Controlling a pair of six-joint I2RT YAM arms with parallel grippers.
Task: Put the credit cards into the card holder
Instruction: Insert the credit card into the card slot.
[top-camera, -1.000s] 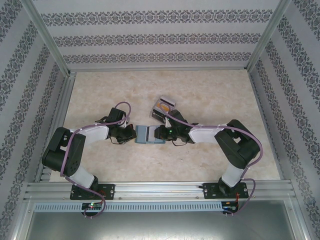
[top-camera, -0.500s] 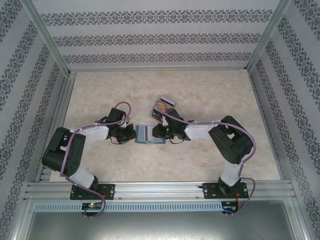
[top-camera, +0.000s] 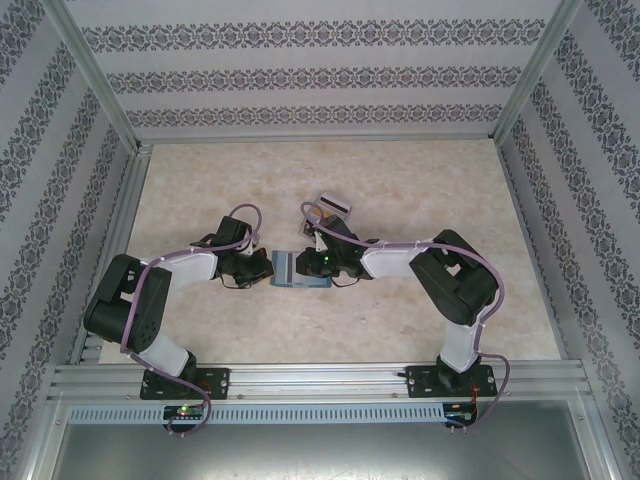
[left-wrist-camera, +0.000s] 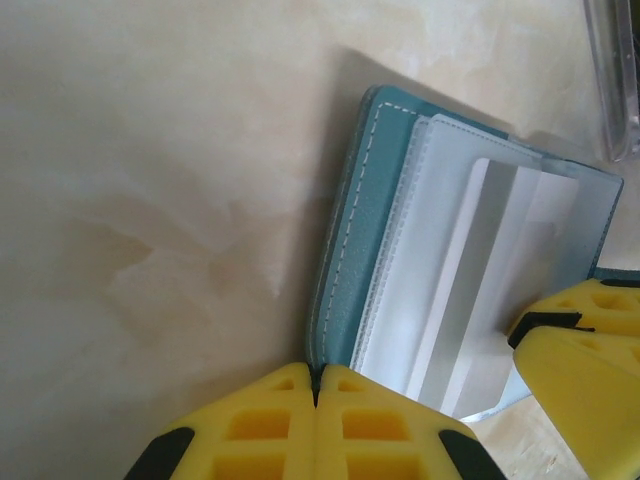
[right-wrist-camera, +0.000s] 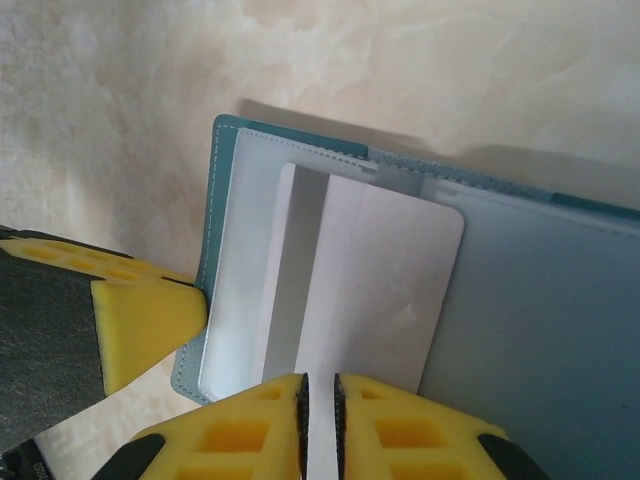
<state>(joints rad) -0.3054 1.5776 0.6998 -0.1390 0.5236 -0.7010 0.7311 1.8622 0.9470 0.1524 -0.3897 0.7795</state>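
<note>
The teal card holder (top-camera: 291, 268) lies open on the table between my two grippers. My left gripper (left-wrist-camera: 316, 385) is shut on the edge of the holder's teal cover (left-wrist-camera: 362, 230). My right gripper (right-wrist-camera: 318, 400) is part open over a grey-white credit card (right-wrist-camera: 375, 280). The card's far end sits inside a clear pocket page (right-wrist-camera: 245, 260) on the holder's left half. The same card (left-wrist-camera: 480, 290) shows through the pocket in the left wrist view, with a yellow right finger (left-wrist-camera: 590, 350) beside it. In the top view my right gripper (top-camera: 320, 263) is over the holder's right side.
A clear box of upright cards (top-camera: 335, 204) stands just behind the right forearm; its corner (left-wrist-camera: 618, 80) is at the upper right of the left wrist view. Marbled beige table (top-camera: 420, 190) stretches behind and to the sides. Patterned walls and metal rails enclose it.
My right gripper has moved left toward the left gripper, over the holder. The left gripper and holder have stayed put.
</note>
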